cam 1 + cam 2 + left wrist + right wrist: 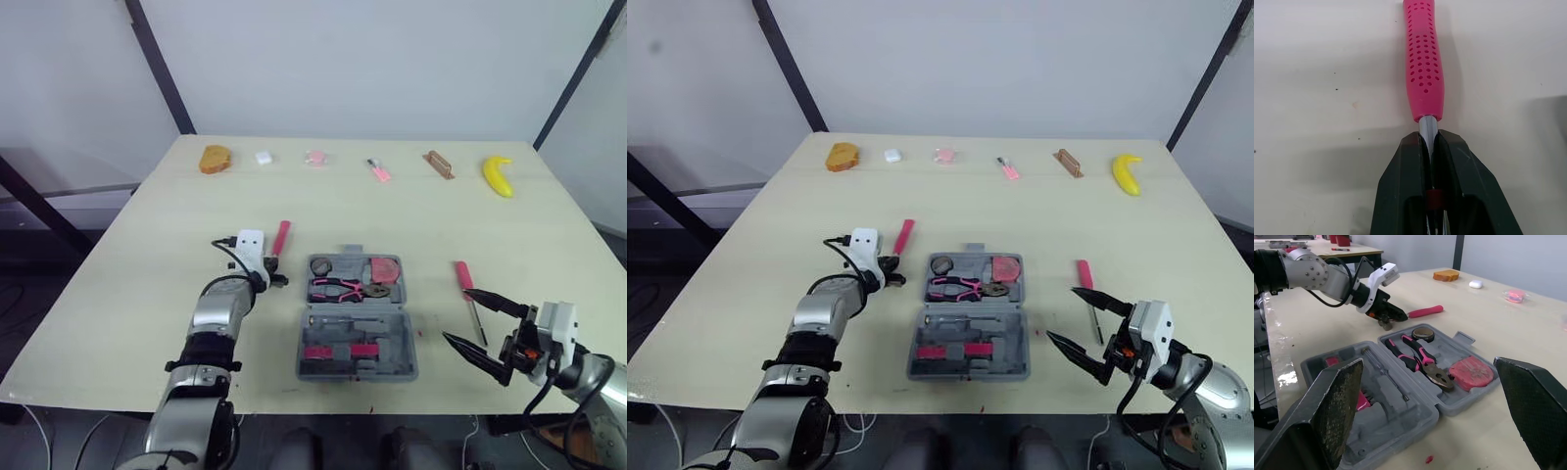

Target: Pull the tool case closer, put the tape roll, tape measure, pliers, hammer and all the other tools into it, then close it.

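The grey tool case [404, 345] lies open at the table's middle front. Its far half holds a tape roll [321, 265], pink-handled pliers [338, 289] and a pink tape measure [384, 269]; pink pieces sit in the near half. Left of the case lies the hammer [281, 238] with its pink handle pointing away. My left gripper [1430, 142] is shut on the hammer's steel shaft just below the handle. Right of the case lies a pink-handled screwdriver [467, 287]. My right gripper [457, 313] stands wide open beside it, holding nothing.
Along the far edge stand an orange bun-like thing [216, 159], a small white object [264, 157], a pink object [315, 157], a small pink tool [379, 171], a brown block [438, 164] and a banana [499, 175].
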